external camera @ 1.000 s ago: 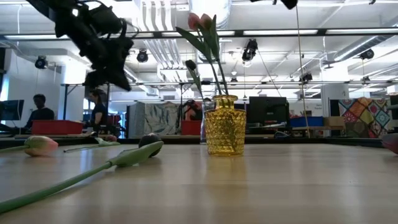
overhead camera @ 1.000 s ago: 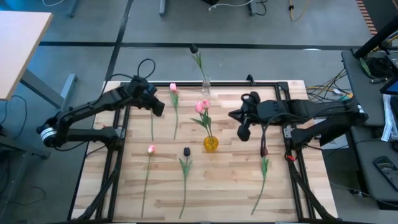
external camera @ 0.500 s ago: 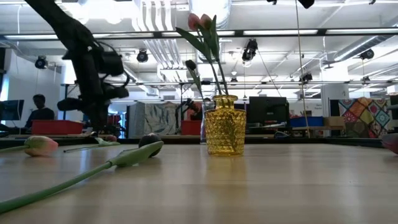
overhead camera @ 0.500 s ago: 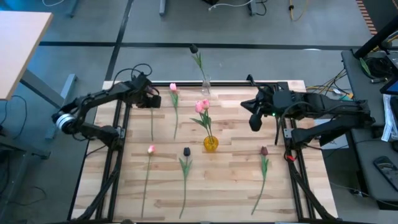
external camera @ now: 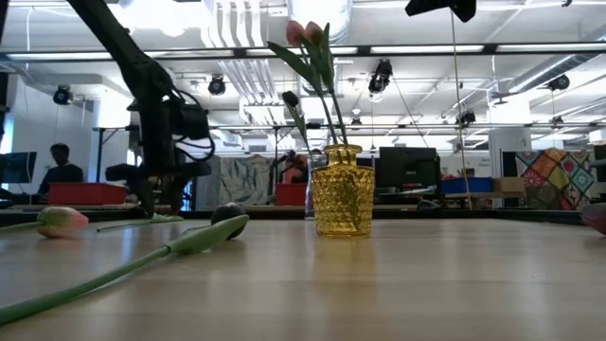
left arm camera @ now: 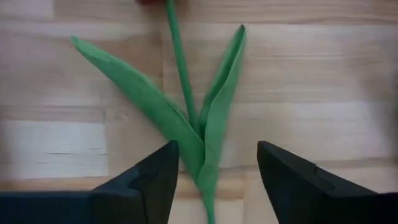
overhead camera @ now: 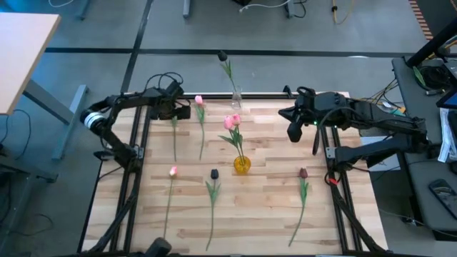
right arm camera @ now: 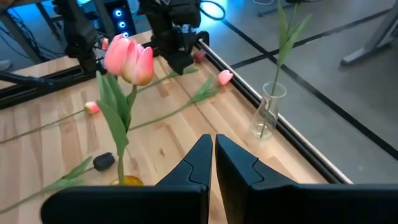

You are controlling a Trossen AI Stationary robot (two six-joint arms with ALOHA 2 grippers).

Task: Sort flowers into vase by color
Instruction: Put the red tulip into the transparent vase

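A yellow vase (overhead camera: 242,165) holds pink tulips (overhead camera: 232,123). A clear vase (overhead camera: 235,101) at the far edge holds one dark tulip (overhead camera: 223,56). Flat on the wood lie two pink tulips (overhead camera: 198,101) (overhead camera: 173,171), a dark tulip (overhead camera: 214,173) and a maroon tulip (overhead camera: 303,173). Another tulip's stem (overhead camera: 175,139) lies at the far left. My left gripper (overhead camera: 178,112) is low over it and open, its fingers on either side of the stem and leaves (left arm camera: 205,124). My right gripper (overhead camera: 292,134) hangs shut above the far right.
Black frame rails (overhead camera: 136,164) run along the table's left, right and far sides. The near half of the wooden top (overhead camera: 257,221) carries only the long stems of three lying tulips. People and equipment show in the room behind the table.
My left gripper has come down close to the table at the far left, over the lying tulip's stem, and has opened. My right gripper has drawn back toward the table's far right corner, still shut. The flowers have not moved.
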